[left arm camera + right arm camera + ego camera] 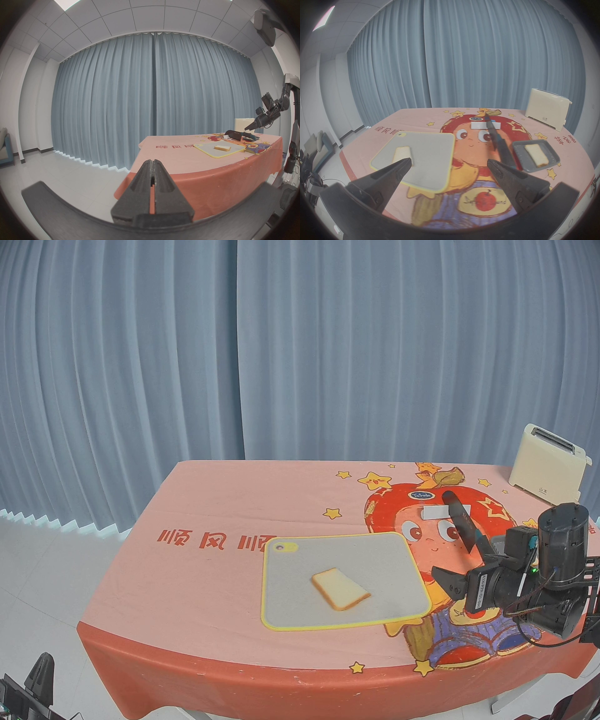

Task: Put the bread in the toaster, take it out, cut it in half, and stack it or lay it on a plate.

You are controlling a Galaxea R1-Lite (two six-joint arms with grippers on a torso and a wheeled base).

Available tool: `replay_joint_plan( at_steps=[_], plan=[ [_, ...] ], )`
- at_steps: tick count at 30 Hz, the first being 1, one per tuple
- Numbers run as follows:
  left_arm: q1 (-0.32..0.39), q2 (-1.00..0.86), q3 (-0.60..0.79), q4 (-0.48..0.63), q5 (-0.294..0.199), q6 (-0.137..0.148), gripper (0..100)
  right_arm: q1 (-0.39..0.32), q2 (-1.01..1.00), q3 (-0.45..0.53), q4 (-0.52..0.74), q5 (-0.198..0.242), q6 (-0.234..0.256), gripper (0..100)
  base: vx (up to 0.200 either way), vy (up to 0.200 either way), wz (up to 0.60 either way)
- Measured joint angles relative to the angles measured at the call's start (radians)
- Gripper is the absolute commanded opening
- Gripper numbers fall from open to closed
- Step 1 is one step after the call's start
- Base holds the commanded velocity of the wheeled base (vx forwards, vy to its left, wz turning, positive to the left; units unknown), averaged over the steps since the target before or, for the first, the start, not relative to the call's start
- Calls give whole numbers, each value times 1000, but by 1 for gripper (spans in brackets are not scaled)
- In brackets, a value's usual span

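1. The tablecloth (pixel 219 590) is seen as smooth printed cloth with a faint sheen.
2. The cutting board (pixel 375 559) is shown as matt plastic.
3. The toaster (pixel 550 468) is finished in smooth, slightly glossy plastic.
4. The bread slice (pixel 340 589) is marked by a soft, porous crumb.
5. The knife (pixel 459 518) is seen as dark and matt.
6. The curtain (pixel 250 352) is made of pleated matt cloth.

Bright even light, soft shadows, fisheye-bent edges
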Motion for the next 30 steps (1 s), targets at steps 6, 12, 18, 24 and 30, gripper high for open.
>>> replay_joint_plan(
  at_steps=[6, 12, 18, 24, 30],
  plan=[
    [0, 0, 0, 0, 0, 1, 0, 12, 0, 4, -1, -5, -1, 100, 0, 0, 0],
    [0, 0, 0, 0, 0, 1, 0, 34, 1, 11, 0, -11, 0, 100, 0, 0, 0],
    [0, 0, 0, 0, 0, 1, 0, 71, 4, 26, 0, -11, -1, 100, 0, 0, 0],
    [0, 0, 0, 0, 0, 1, 0, 96, 11, 42, -1, -11, -2, 100, 0, 0, 0],
    [0, 0, 0, 0, 0, 1, 0, 127, 21, 63, 0, -9, -5, 100, 0, 0, 0]
  ],
)
